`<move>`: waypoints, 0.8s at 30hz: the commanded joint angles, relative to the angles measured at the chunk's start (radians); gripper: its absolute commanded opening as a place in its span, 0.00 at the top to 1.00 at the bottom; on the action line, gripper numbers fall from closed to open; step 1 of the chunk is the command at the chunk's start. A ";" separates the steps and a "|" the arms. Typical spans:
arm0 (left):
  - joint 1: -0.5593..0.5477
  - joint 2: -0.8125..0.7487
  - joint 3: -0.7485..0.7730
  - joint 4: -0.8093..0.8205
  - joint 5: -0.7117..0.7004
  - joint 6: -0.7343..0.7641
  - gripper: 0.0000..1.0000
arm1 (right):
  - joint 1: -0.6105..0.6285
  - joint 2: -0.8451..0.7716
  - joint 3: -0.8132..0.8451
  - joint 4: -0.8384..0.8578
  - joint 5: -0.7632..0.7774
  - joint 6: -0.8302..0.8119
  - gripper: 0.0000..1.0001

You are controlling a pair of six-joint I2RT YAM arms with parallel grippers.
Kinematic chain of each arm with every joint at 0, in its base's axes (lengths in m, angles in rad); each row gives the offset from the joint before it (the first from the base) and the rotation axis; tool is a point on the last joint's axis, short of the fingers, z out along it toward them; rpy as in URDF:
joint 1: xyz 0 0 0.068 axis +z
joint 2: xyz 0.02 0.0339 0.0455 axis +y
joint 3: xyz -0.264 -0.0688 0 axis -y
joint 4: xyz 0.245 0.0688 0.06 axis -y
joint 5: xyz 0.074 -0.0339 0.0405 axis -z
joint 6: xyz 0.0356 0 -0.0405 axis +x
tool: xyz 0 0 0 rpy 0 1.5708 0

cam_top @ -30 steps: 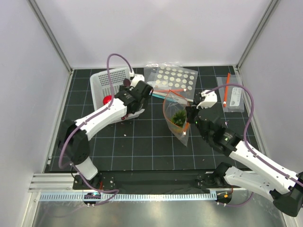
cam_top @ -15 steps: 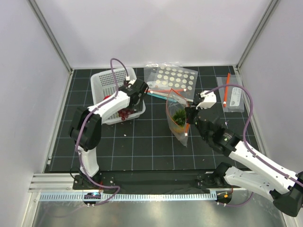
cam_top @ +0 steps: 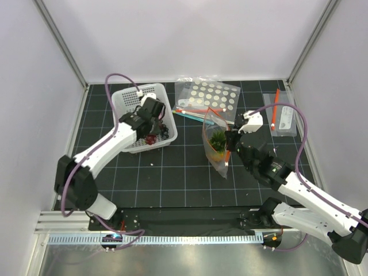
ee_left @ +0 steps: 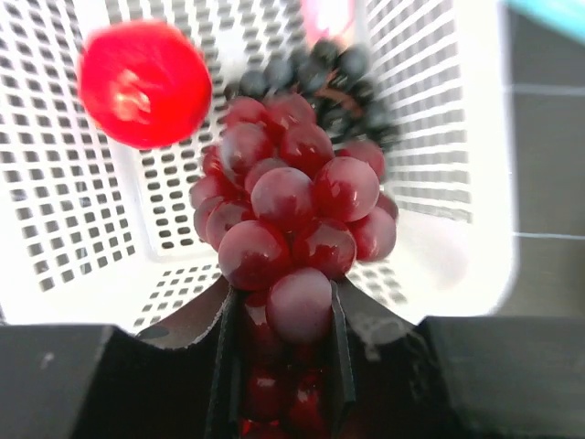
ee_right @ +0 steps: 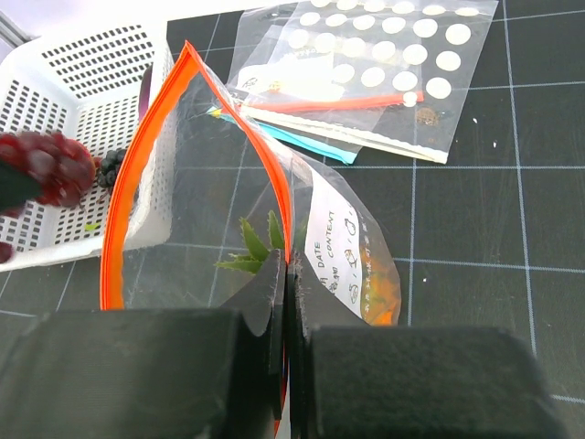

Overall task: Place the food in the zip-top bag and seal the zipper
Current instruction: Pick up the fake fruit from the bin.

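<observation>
**Grape bunch (ee_left: 292,210) gripped, bag held open**

L gripper (ee_left: 279,361) clamped narrow on glossy, knobbly bunch, above floor of perforated white basket (ee_left: 82,247). Walls close all round, smooth red apple (ee_left: 142,84) just beside. R gripper (ee_right: 285,302) pinched tight on rim of crinkly clear zip-top bag (ee_right: 201,229). Orange zipper (ee_right: 137,165) gaping wide, spiky-leafed pineapple (ee_right: 256,249) inside.

Your surface (cam_top: 172,172) is a black mat ruled with a pale grid. A white perforated basket (cam_top: 127,99) sits on it beneath your left hand (cam_top: 150,137). Beyond your right hand (cam_top: 229,140) a clear bag printed with white dots (cam_top: 210,95) lies flat, overlapping a teal strip (cam_top: 185,113). A small labelled bag (cam_top: 283,119) lies to that hand's right.
</observation>
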 commanded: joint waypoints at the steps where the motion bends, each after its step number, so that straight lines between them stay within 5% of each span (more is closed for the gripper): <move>1: -0.040 -0.130 -0.037 0.137 -0.025 -0.002 0.94 | -0.005 -0.002 -0.006 0.054 0.011 0.017 0.98; 9: -0.218 -0.308 -0.093 0.245 -0.091 0.062 0.97 | -0.005 -0.010 -0.022 0.076 0.002 0.016 0.98; 16: -0.338 -0.452 -0.158 0.369 0.081 0.097 0.97 | -0.005 -0.008 -0.025 0.087 -0.017 0.013 0.98; 24: -0.352 -0.581 -0.252 0.573 0.407 0.084 0.93 | -0.005 -0.016 -0.026 0.093 -0.029 0.008 0.98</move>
